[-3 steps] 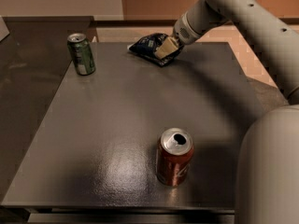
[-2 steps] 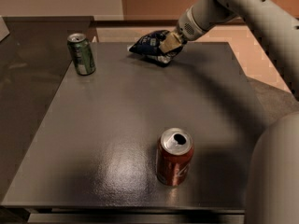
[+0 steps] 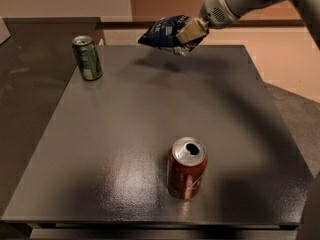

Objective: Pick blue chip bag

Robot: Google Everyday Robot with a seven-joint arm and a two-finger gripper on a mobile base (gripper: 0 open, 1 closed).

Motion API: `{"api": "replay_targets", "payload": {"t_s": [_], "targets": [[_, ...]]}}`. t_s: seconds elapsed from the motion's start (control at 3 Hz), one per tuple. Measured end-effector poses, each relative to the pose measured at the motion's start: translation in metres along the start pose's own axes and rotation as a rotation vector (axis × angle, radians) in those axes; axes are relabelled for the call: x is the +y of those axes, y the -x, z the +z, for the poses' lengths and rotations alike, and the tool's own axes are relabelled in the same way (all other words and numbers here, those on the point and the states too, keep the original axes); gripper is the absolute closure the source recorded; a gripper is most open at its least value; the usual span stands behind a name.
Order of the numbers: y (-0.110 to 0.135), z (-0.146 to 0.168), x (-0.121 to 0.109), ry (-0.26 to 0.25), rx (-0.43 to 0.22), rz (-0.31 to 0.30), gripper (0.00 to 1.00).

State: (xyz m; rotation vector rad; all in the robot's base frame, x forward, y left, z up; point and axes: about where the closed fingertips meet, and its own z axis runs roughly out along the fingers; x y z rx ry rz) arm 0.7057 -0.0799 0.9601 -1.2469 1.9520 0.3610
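At the far left of your view a dark counter [image 3: 30, 59] runs alongside the grey table [image 3: 125, 114]. Near the table's back left corner you see a green soda can [image 3: 87, 57] standing upright with its top opened, well apart from everything else.

Moving toward the middle, the blue chip bag [image 3: 162, 30] sits over the table's far edge. It is crumpled dark-blue foil with white markings, and it tilts so that its left end points out to the left. It looks raised off the surface: its soft shadow falls on the tabletop just below it, separate from the bag.

Slightly right of centre and close to the front edge, a red soda can [image 3: 186, 168] stands upright with its opened top facing you, well apart from the bag.

Right above the far edge, the gripper [image 3: 190, 31] has its tan fingers [image 3: 186, 32] clamped onto the right end of the bag, so the claw is closed and gripping it. From there the white arm [image 3: 235, 1] runs up and out through the top right corner of your view.
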Motion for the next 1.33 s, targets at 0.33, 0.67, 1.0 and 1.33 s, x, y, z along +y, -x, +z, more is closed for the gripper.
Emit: {"api": "replay_targets", "payload": {"t_s": [0.33, 0.67, 1.0, 1.33], "targets": [[0.015, -0.034, 0.006, -0.017, -0.030, -0.055, 1.00], [0.026, -0.060, 0.008, -0.028, -0.042, -0.104, 1.00], [0.031, -0.077, 0.011, -0.034, -0.049, -0.151, 1.00], [0.032, -0.077, 0.012, -0.033, -0.049, -0.154, 1.00]]}}
